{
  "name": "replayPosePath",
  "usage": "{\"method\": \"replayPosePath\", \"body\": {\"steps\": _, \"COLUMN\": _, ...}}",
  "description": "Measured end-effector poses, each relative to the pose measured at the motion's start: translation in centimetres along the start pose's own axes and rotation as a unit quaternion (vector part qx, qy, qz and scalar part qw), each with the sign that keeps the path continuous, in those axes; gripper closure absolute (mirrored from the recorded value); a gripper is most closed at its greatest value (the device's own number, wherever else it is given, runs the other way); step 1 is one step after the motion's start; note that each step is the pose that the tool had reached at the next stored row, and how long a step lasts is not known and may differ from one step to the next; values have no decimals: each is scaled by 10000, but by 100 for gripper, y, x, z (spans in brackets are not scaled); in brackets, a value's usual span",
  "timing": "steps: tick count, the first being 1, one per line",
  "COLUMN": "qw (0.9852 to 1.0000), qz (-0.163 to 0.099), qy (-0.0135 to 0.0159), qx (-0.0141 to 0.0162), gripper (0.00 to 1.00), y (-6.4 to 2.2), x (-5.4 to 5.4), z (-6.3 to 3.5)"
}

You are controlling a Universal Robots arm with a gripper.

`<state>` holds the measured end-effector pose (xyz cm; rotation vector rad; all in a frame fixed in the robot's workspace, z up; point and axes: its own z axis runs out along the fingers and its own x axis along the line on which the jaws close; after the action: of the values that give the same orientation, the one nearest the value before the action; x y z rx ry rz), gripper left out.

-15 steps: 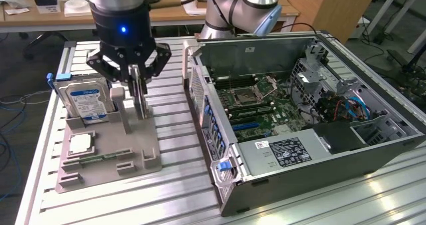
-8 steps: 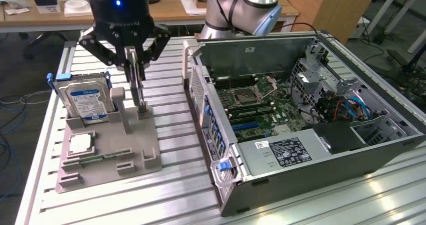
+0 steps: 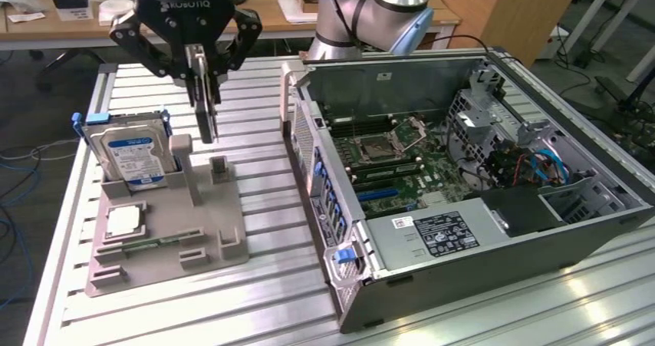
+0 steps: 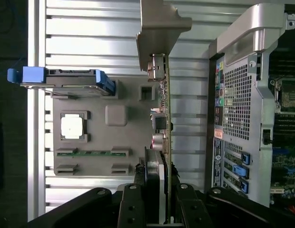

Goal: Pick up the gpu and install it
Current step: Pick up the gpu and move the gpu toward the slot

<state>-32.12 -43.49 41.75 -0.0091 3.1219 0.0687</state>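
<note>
The gpu (image 3: 207, 110) is a thin dark card hanging on edge, clear of the grey parts holder (image 3: 164, 235) and above its back right part. My gripper (image 3: 205, 76) is shut on the card's upper end. In the wrist view the gpu (image 4: 164, 118) runs edge-on away from my gripper (image 4: 159, 192), with its metal end bracket (image 4: 159, 28) at the far end. The open computer case (image 3: 461, 169) lies on its side at the exterior view's right, its motherboard (image 3: 409, 169) exposed. The card hangs to the left of the case's rear panel (image 4: 233, 109).
On the holder stand a silver hard drive with a blue-white label (image 3: 128, 153), a square processor (image 3: 123, 220) and a narrow green memory stick (image 3: 153, 244). The ribbed aluminium table (image 3: 256, 300) carries everything. The arm's base (image 3: 369, 16) stands behind the case.
</note>
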Motion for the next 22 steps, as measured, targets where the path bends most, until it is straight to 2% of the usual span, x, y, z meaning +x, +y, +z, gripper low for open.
{"method": "replayPosePath", "body": {"steps": 11, "qw": 10000, "qz": -1, "qy": 5, "qx": 0, "gripper": 72, "y": 0, "x": -7, "z": -11}}
{"method": "replayPosePath", "body": {"steps": 12, "qw": 10000, "qz": 0, "qy": 17, "qx": 0, "gripper": 72, "y": 0, "x": -12, "z": -11}}
{"method": "replayPosePath", "body": {"steps": 15, "qw": 9999, "qz": 6, "qy": 122, "qx": -1, "gripper": 72, "y": 0, "x": -29, "z": -11}}
{"method": "replayPosePath", "body": {"steps": 16, "qw": 9999, "qz": 6, "qy": 132, "qx": -1, "gripper": 72, "y": 0, "x": -30, "z": -10}}
{"method": "replayPosePath", "body": {"steps": 20, "qw": 9999, "qz": 6, "qy": 133, "qx": -1, "gripper": 72, "y": 1, "x": -31, "z": -16}}
{"method": "replayPosePath", "body": {"steps": 22, "qw": 9999, "qz": 6, "qy": 133, "qx": -1, "gripper": 72, "y": 2, "x": -32, "z": -51}}
